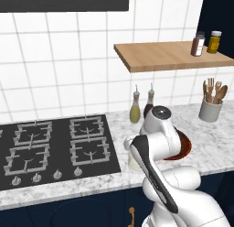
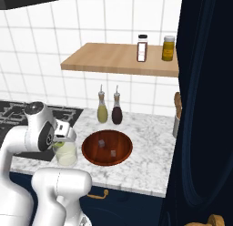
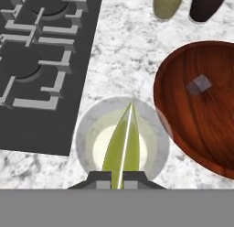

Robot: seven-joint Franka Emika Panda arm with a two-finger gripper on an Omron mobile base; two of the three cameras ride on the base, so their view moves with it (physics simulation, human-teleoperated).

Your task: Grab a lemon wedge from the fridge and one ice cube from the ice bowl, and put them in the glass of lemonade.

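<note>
The gripper (image 3: 118, 180) pinched the lemon wedge (image 3: 122, 143) right over the glass of lemonade (image 3: 121, 143), not dropped yet; ice cube (image 3: 199, 84) waited in the ice bowl (image 3: 183, 125) at 2 o'clock.

A white-and-grey marbled counter (image 2: 145, 152) is carrying everything here. The glass of lemonade (image 2: 66, 153) is standing on it directly below the pincer (image 3: 117, 178). The ice bowl (image 2: 107, 147) is sitting just beside the glass, on the side away from the black gas hob (image 1: 55, 146) that is lying set into the counter. Beyond the pincer, near the tiled wall, an oil bottle (image 2: 102, 109) and a dark sauce bottle (image 2: 117, 111) are standing side by side. A grey utensil crock (image 1: 210, 110) is standing farther along, past the bowl.
</note>
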